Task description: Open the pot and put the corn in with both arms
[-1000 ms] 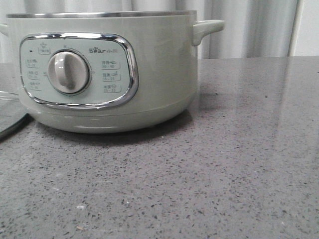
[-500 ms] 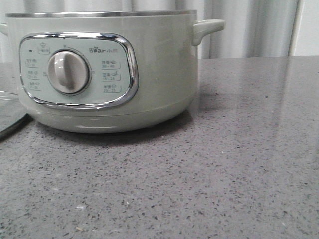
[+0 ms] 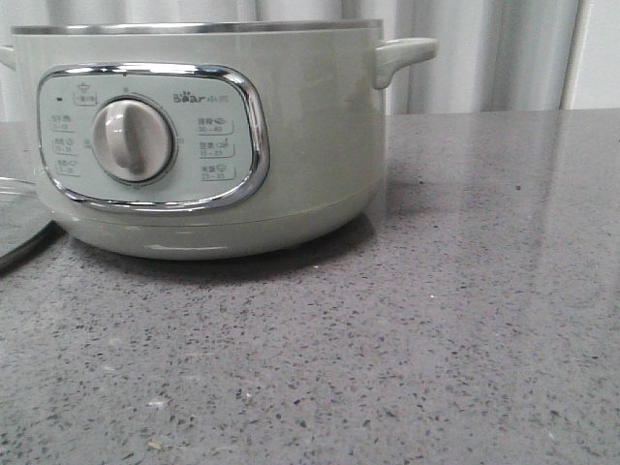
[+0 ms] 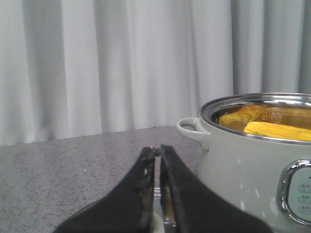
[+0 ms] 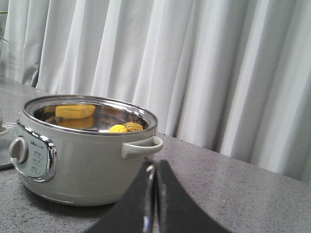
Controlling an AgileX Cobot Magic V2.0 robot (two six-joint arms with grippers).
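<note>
The pale sage-green pot (image 3: 213,145) stands open on the grey counter, its steel rim bare. It also shows in the left wrist view (image 4: 243,160) and the right wrist view (image 5: 87,160). The yellow corn (image 4: 279,130) lies inside the pot; in the right wrist view it shows plainly below the rim. My left gripper (image 4: 156,150) is shut and empty, just left of the pot, above the glass lid. My right gripper (image 5: 155,165) is shut and empty, beside the pot's right handle (image 5: 143,145). Neither gripper shows in the front view.
The flat glass lid (image 3: 19,228) lies on the counter left of the pot; its edge shows under my left fingers (image 4: 92,213). Grey speckled counter (image 3: 465,320) stretches in front and to the right. Pale curtains hang behind.
</note>
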